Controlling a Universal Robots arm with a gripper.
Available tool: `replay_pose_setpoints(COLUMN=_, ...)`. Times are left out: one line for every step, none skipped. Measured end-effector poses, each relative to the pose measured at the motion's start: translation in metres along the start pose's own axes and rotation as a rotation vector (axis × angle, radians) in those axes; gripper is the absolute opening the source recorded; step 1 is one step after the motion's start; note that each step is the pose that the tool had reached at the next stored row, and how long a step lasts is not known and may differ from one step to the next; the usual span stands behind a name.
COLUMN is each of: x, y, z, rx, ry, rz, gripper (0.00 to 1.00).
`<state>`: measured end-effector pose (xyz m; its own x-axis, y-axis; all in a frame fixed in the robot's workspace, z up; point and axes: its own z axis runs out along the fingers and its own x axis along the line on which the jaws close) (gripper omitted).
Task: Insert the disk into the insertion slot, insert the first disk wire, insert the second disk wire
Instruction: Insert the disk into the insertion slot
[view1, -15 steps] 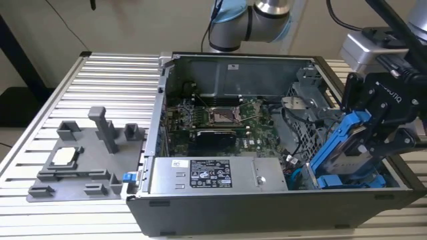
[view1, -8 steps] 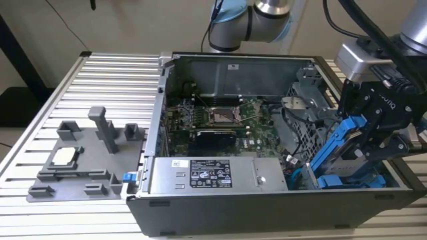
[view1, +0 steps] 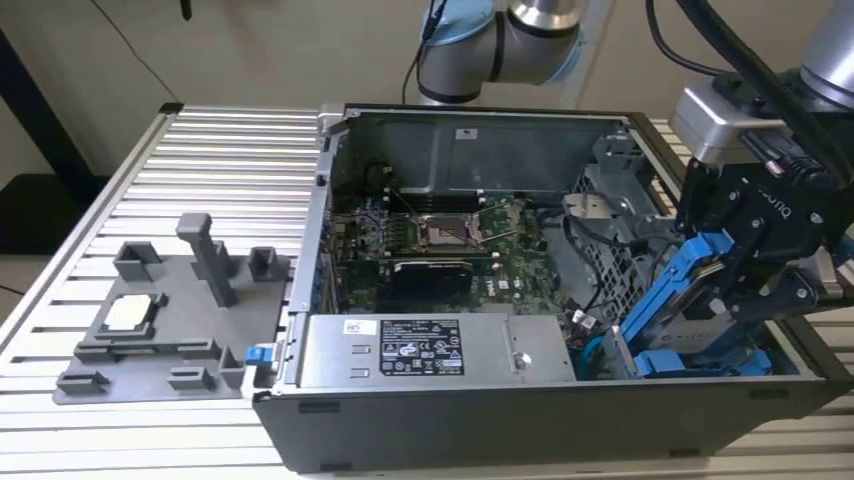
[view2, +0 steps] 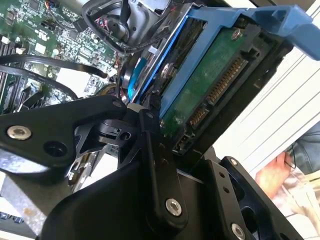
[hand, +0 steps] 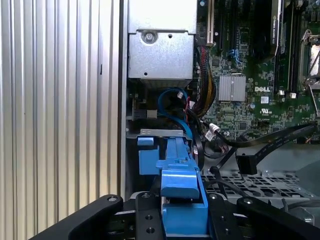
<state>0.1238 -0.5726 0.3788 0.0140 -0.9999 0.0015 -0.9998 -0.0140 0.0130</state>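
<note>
Disk insertion is in hand. Past the grey fixture (view1: 160, 320) and motherboard (view1: 441, 235), the disk (view1: 674, 300) leans tilted in the computer case's (view1: 400, 410) near corner, on the exterior view's right, pinched by the hand (view1: 754, 285). Seating it likely calls for squaring it up, then a straight push.

Exterior view above; wrist views near disk (view2: 210, 92) (hand: 182, 200)

At the exterior view's right, the black links of the gripper (view1: 761, 300) cover part of the disk (view1: 674, 300). The arm (view1: 501, 50) is cut off by the upper edge. In the second wrist view, a person's hand (view2: 272, 175) is blurred and partly hidden behind the gripper.
</note>
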Motion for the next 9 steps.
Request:
replay_pose_setpoints(x=0.0000, y=0.0000, z=-0.0001, rx=0.0000, ry=0.0001, rz=0.000, gripper=0.34)
replay_pose_setpoints(x=0.0000, y=0.0000, z=0.0000, rx=0.0000, ry=0.0001, rz=0.000, gripper=0.40)
replay_pose_setpoints(x=0.0000, y=0.0000, z=0.0000, rx=0.0000, ry=0.0000, rz=0.000, gripper=0.40)
replay_pose_setpoints(x=0.0000, y=0.0000, z=0.0000, rx=0.0000, ry=0.0000, rz=0.000, gripper=0.40)
replay_pose_setpoints(x=0.0000, y=0.0000, z=0.0000, rx=0.0000, ry=0.0000, rz=0.000, gripper=0.47)
replay_pose_setpoints(x=0.0000, y=0.0000, z=0.0000, rx=0.0000, ry=0.0000, rz=0.000, gripper=0.47)
replay_pose_setpoints(x=0.0000, y=0.0000, z=0.0000, rx=0.0001, ry=-0.0001, rz=0.000, gripper=0.47)
replay_pose_setpoints(x=0.0000, y=0.0000, z=0.0000, rx=0.0001, ry=0.0000, rz=0.000, gripper=0.47)
replay_pose_setpoints(x=0.0000, y=0.0000, z=0.0000, rx=0.0001, ry=-0.0001, rz=0.000, gripper=0.47)
